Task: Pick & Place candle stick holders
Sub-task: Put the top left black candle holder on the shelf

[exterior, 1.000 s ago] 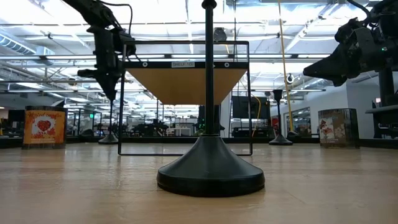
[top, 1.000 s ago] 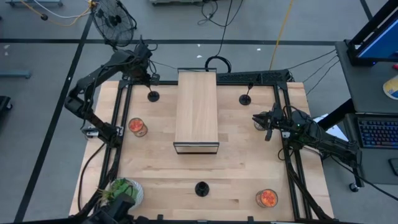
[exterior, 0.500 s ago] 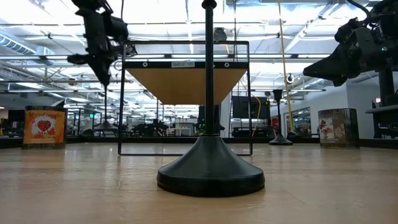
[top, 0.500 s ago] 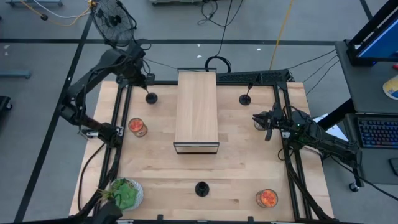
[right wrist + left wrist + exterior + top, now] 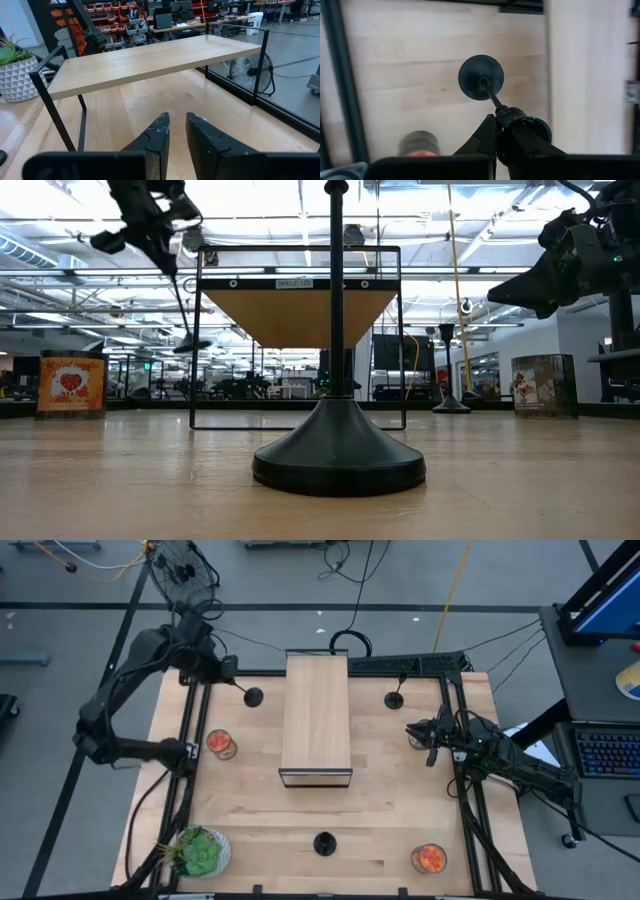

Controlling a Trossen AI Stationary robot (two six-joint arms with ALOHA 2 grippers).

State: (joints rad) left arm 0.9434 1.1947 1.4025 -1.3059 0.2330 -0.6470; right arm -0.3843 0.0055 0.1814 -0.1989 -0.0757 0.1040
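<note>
High view: the left hand (image 5: 228,673) sits over the worktop's (image 5: 380,810) far left corner with a holder (image 5: 252,697) hanging from it. Its fingers are closed on the top of the thin stem, and the round base swings out toward the shelf (image 5: 317,718), just beside the shelf's left edge. The low view shows that holder (image 5: 185,310) clear of the wood and tilted – stem slanting down from the hand (image 5: 160,250), base lifted well above the surface. In the left wrist view the stem runs straight away from the clamped hand (image 5: 496,112) to the disc of the base (image 5: 481,77), so the long axis lies roughly along the line of the fingers.

That is the relation the next move depends on, as I judge it: the holder hangs off vertical, so it would need righting before it can be set down flat on its base.

The right hand (image 5: 432,740) waits near the worktop's right edge, holding nothing, its fingers (image 5: 156,137) close together with a narrow gap between them.

Counted: three holders – one carried, a second (image 5: 395,698) standing at the far right of the shelf, a third (image 5: 324,843) at the near middle, huge in the low view (image 5: 338,450). Two jars with orange contents, one left (image 5: 220,744) and one near right (image 5: 429,858). One potted plant (image 5: 198,852) at the near left corner. The right arm is nearer the second holder; neither arm is close to the third.
</note>
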